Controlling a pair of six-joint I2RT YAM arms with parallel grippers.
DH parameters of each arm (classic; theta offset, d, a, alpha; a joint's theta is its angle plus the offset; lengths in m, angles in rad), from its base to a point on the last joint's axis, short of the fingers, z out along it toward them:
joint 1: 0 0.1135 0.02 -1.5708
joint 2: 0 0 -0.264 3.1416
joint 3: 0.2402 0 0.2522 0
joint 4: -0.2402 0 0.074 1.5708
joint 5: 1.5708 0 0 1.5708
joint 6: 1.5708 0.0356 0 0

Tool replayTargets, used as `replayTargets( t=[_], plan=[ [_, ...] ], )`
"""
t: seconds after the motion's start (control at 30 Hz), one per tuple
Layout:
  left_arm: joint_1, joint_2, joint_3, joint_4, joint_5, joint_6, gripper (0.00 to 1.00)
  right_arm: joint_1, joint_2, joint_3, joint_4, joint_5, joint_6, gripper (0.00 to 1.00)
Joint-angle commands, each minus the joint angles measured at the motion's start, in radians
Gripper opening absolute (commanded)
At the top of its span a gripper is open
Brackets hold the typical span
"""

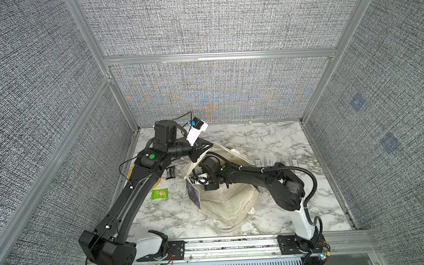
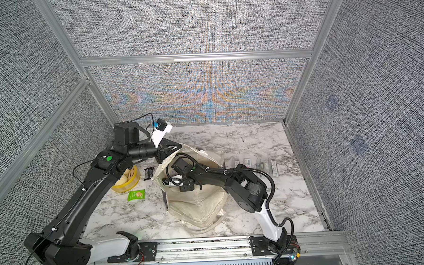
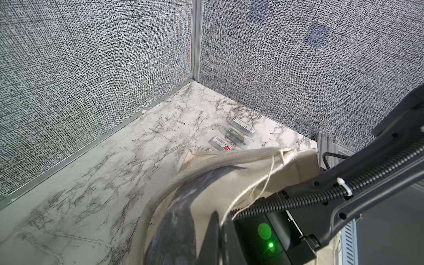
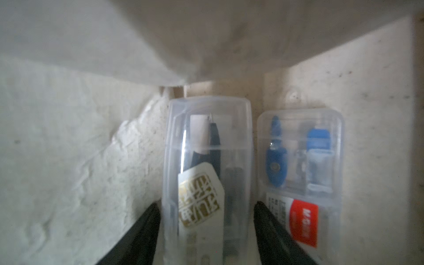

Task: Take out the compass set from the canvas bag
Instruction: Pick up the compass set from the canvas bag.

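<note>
Compass set point(image 4: 207, 149) lying inside canvas bag point(image 1: 230, 198), mid-table. Right gripper point(image 4: 206, 204) straddling it closely; cannot tell whether gripping. Left gripper point(image 1: 208, 145) pinching bag's far rim, closed tight.

- The canvas bag point(image 1: 231, 203) sits mid-way across the surface point(image 1: 172, 213), with a flat packet point(image 1: 159, 194) left of it and a row of cases point(image 3: 234, 136) behind it to the right.
- In the bag, the compass set point(image 4: 207, 142) lies beside a second case point(image 4: 300, 149), between the fingers of my right claw point(image 4: 206, 206).
</note>
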Motion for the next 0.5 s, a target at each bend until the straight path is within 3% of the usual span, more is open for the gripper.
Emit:
replayTargets(
  t=[0.0, 0.47],
  plan=[
    [0.001, -0.012, 0.006, 0.047, 0.024, 0.004, 0.00, -0.001, -0.010, 0.000, -0.062, 0.036, 0.038, 0.62],
    [0.000, -0.010, 0.006, 0.046, 0.018, 0.005, 0.00, -0.013, -0.098, -0.022, -0.116, 0.025, 0.077, 0.55]
  ],
)
